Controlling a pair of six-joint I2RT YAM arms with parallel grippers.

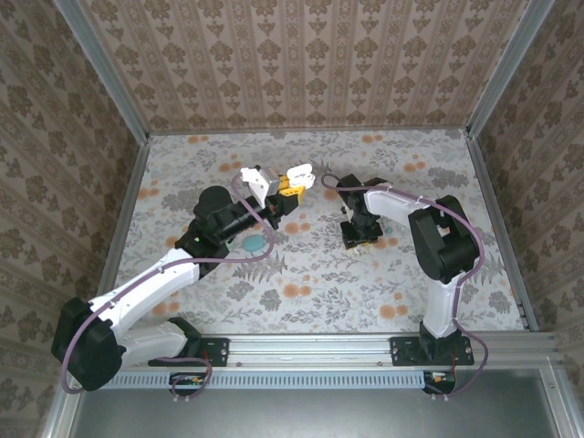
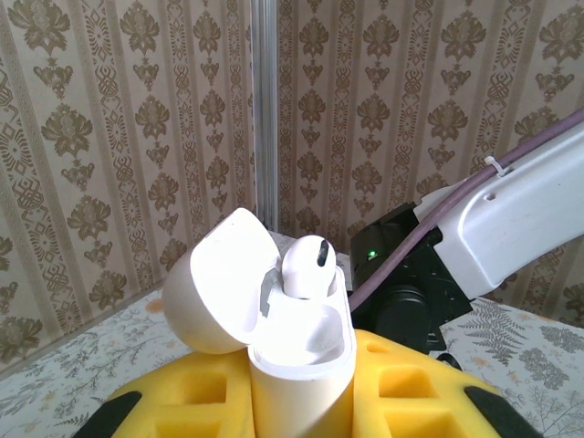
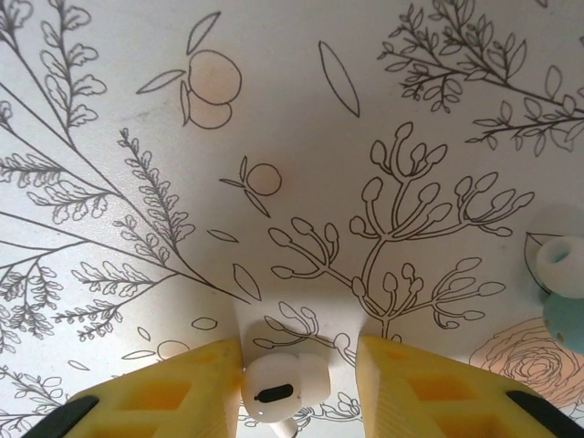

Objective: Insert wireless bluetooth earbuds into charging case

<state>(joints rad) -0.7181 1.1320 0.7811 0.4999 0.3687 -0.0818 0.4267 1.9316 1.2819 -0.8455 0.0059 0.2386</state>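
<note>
**One earbud seated, one between open fingers**

The charging case (image 2: 299, 397) is a glossy white, rounded capsule, not lying on the table but held upright in the air by the left gripper (image 2: 301, 383), whose yellow fingers (image 2: 406, 388) are clamped against its two sides. Its domed lid (image 2: 219, 287) is swung open and tilts back to the left on its hinge. The seated earbud (image 2: 307, 266), white with a small dark oval mark on its bulb, stands in the case's mouth with its head above the rim. From the overhead camera the case (image 1: 299, 172) sits raised near the middle of the table, just left of the right arm.

The right gripper (image 3: 299, 365) points down at the flower-printed table (image 3: 137, 109). The loose earbud (image 3: 276, 388), white with a dark slot, lies on the table between the yellow fingers (image 3: 182, 392). It sits close against the left one, with a gap to the other, so the jaws are partly open and not closed on it.

A teal oval piece (image 1: 253, 244) lies on the table under the left arm.
</note>
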